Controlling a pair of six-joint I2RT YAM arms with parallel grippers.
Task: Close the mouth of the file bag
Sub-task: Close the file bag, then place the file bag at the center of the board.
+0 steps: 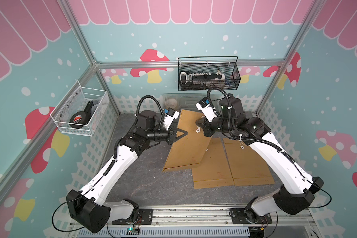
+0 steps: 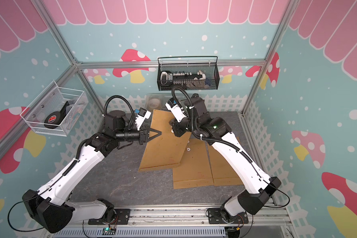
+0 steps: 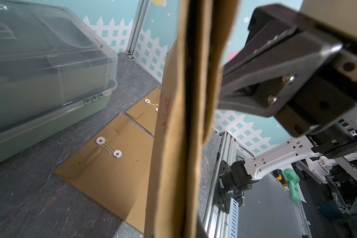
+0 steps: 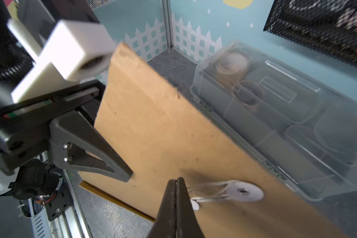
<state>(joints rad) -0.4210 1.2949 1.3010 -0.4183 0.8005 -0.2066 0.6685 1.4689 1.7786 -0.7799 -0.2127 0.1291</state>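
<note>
The left gripper [image 3: 220,88] pinches the left side edge of a kraft file bag [image 3: 173,144], which is raised off the grey table [image 3: 29,195] (seen edge-on). A second file bag [image 3: 111,175] lies flat, string [image 3: 108,146] wound between white discs [image 3: 100,141]. A third file bag [image 3: 141,115] lies just to its right. A clear-lidded green storage box [image 3: 50,82] stands beyond them.

White arm shells [image 1: 122,162], black joints [image 1: 85,208], ribbed cables [image 1: 153,99], pointed black tools [image 1: 186,131]

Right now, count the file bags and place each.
3. One file bag is raised, tilted, its edge in the left gripper. Flat on the table: second bag partly beneath it, third bag beside, under the right arm. Others may be hidden.
</note>
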